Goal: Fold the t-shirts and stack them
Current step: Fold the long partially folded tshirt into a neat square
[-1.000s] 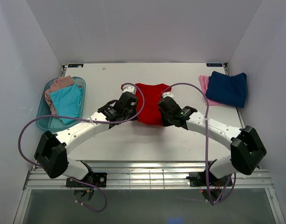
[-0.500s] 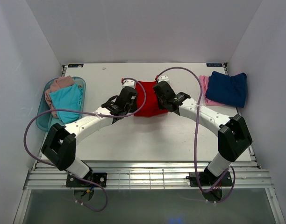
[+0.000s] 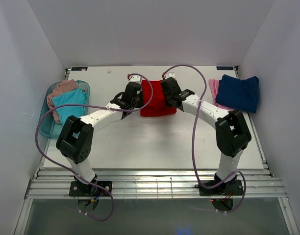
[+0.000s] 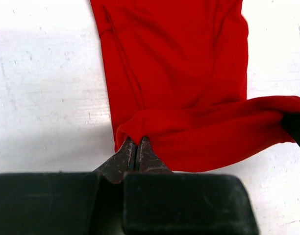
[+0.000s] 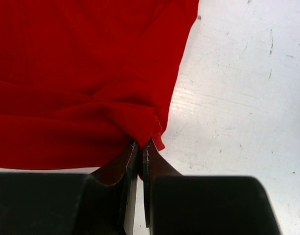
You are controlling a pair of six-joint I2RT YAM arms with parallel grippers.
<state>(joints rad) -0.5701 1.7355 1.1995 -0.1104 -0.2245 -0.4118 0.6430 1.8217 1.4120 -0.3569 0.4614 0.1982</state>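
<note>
The bright red t-shirt point(image 3: 155, 100) lies at the middle of the table, its near hem folded back over the rest. My left gripper point(image 3: 135, 88) is shut on the left corner of that hem point(image 4: 135, 128). My right gripper point(image 3: 167, 84) is shut on the right corner point(image 5: 146, 131). Both hold the hem over the shirt's middle. The navy blue t-shirt point(image 3: 238, 93) lies folded at the right on the light pink one point(image 3: 214, 88). The turquoise t-shirt point(image 3: 69, 105) and the dusty pink-beige one point(image 3: 62, 89) lie in the tub.
A translucent teal plastic tub point(image 3: 44, 128) stands at the table's left edge. White walls enclose the table on three sides. Purple cables loop above both arms.
Both grippers have carried the red shirt's near hem away from me, toward the far edge, folding the shirt over itself. It now looks shorter.
</note>
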